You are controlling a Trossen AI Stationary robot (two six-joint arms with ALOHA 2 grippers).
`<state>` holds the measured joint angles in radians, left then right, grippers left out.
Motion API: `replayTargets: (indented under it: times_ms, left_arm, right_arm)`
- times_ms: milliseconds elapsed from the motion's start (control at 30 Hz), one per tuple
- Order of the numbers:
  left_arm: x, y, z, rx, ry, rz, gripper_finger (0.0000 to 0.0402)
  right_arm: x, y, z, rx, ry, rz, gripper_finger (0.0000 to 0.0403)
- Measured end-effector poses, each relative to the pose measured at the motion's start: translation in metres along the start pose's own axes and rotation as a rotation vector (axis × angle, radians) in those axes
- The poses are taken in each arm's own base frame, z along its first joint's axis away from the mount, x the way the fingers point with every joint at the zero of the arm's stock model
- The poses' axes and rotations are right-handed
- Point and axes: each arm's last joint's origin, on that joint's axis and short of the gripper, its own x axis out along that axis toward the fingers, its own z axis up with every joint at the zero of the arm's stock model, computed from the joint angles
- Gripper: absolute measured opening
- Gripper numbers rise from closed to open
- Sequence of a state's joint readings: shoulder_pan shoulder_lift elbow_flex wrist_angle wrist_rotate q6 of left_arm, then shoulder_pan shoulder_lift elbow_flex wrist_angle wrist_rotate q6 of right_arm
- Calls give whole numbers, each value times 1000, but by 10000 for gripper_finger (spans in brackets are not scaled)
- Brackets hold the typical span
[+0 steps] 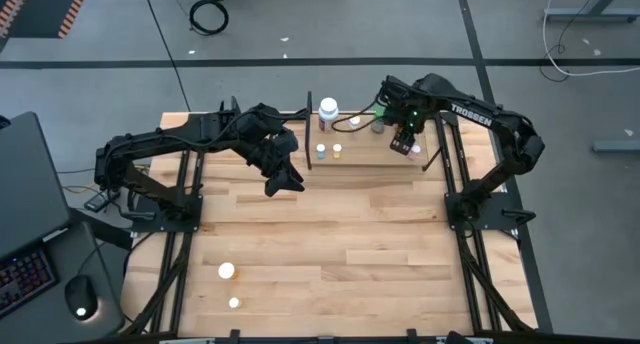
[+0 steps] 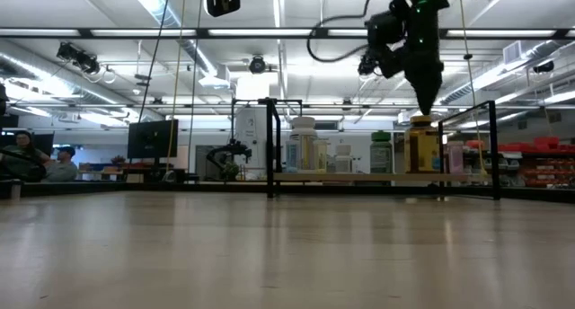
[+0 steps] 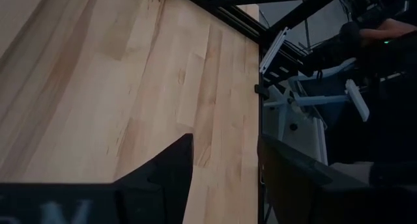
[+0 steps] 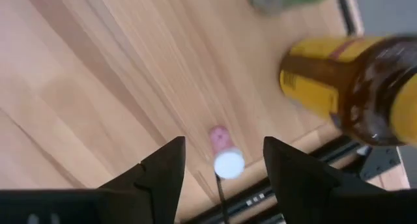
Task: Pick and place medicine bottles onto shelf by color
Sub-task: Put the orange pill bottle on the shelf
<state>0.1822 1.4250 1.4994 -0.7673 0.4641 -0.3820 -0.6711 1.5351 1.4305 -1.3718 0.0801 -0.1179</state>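
The shelf [image 1: 372,160], a narrow light-wood plank between black posts, stands at the table's far edge. On it stand a larger white bottle [image 1: 328,110], a green one [image 2: 382,153], a brown yellow-capped one [image 4: 339,81] and some tiny ones [image 1: 337,150]. My right gripper [image 4: 225,178] hangs open above the shelf's right end, pointing down. A small pink white-capped bottle [image 4: 225,157] shows far below between its fingers, and the brown bottle stands beside them. My left gripper [image 3: 225,175] is open over bare table left of the shelf. Two white bottles [image 1: 226,271] stand near the table's near-left corner.
Thin black posts [image 2: 269,147] frame the shelf at its ends. Black arm frames run along the table's left and right sides [image 1: 480,264]. A keyboard and mouse [image 1: 80,296] lie off the table's left. People sit far off in the room [image 2: 40,161].
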Motion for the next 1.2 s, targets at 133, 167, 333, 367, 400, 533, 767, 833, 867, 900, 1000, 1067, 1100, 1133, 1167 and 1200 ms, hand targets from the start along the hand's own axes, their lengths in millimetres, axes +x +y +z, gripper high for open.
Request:
replayTargets:
  times_ms: [133,167,333,367,400,533,767,833,867,900,1000,1067,1100,1133,1167,1200]
  left_arm:
    - [0,0,0,0,0,0,183]
    - [0,0,0,0,0,0,183]
    - [0,0,0,-26,0,0,180]
    - [0,0,0,-25,0,0,179]
    - [0,0,0,-25,0,0,178]
    - [0,0,0,-26,0,0,178]
    - [0,0,0,-25,0,0,182]
    - [0,0,0,-26,0,0,180]
    - [0,0,0,-26,0,0,179]
    - [0,0,0,-25,0,0,178]
    - [0,0,0,-25,0,0,177]
    - [0,0,0,-25,0,0,178]
    - [0,0,0,-26,0,0,179]
    - [0,0,0,-25,0,0,180]
    - [0,0,0,-25,0,0,181]
    - [0,0,0,-25,0,0,182]
  right_arm:
    - [-22,6,6,38,-79,28,215]
    - [-28,8,7,45,-97,34,215]
    - [-48,19,11,55,-165,52,215]
    - [-50,21,11,55,-172,54,215]
    - [-51,23,11,59,-175,56,215]
    - [-51,29,11,70,-169,64,215]
    - [-52,39,10,66,-165,72,215]
    - [-52,41,8,63,-150,73,215]
    - [-52,42,8,62,-147,74,215]
    - [-52,43,8,59,-146,74,215]
    - [-54,47,6,47,-149,84,215]
    - [-57,49,5,39,-164,87,215]
    - [-58,50,4,35,-170,88,215]
    - [-59,50,3,33,-179,90,215]
    - [-61,51,3,36,-190,92,215]
    - [-62,51,2,38,-201,93,215]
